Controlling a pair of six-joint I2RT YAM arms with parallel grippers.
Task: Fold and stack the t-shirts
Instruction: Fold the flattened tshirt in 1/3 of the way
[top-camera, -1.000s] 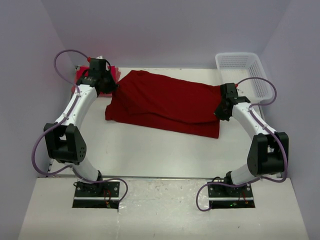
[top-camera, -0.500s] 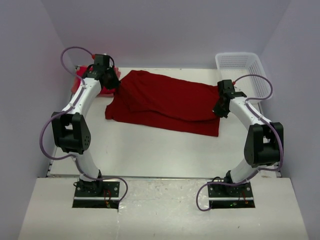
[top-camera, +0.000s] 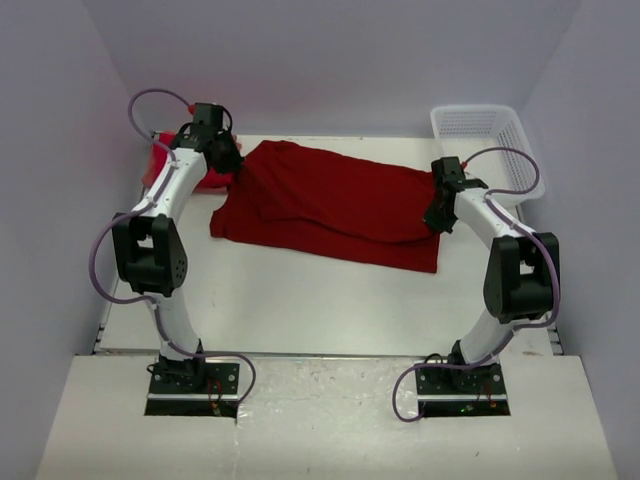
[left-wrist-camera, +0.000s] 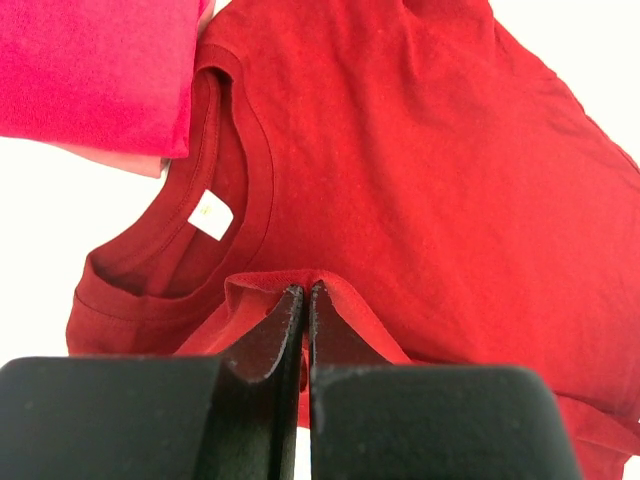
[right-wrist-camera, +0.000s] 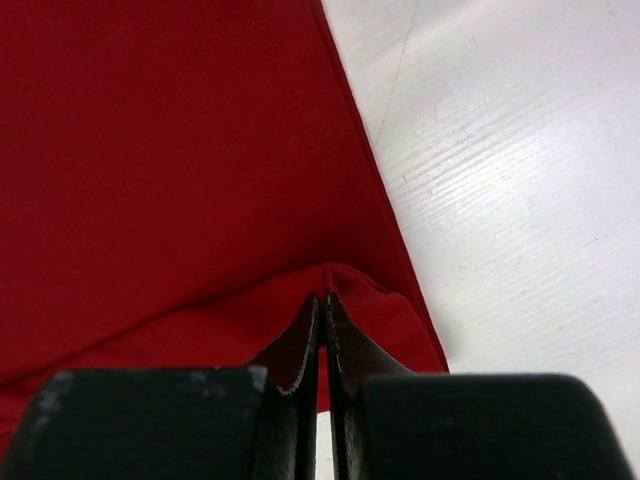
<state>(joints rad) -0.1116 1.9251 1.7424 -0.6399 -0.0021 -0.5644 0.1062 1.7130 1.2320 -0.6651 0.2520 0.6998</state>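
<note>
A dark red t-shirt (top-camera: 330, 205) is spread across the tabletop (top-camera: 330, 300) in the upper middle of the overhead view, with its collar (left-wrist-camera: 235, 150) toward the left. The left gripper (left-wrist-camera: 303, 290) is pressed together on a small ridge of cloth just below the collar, at the lower centre of its wrist view. A white label (left-wrist-camera: 211, 216) is seen inside the neck above it. The right gripper (right-wrist-camera: 322, 297) is likewise pinched on a raised fold close to the t-shirt's far edge, with bare tabletop to the right of it.

The t-shirt is judged to be held at both ends so that one long side can be lifted and carried over together, without the cloth sagging or twisting.

A brighter red stack (left-wrist-camera: 100, 70) is seen at the upper left of the left wrist view, just beside the collar. It is probably kept there so that a finished t-shirt can be added. A basket (top-camera: 480, 135) is set at the upper right of the overhead view, well apart from the stack.
</note>
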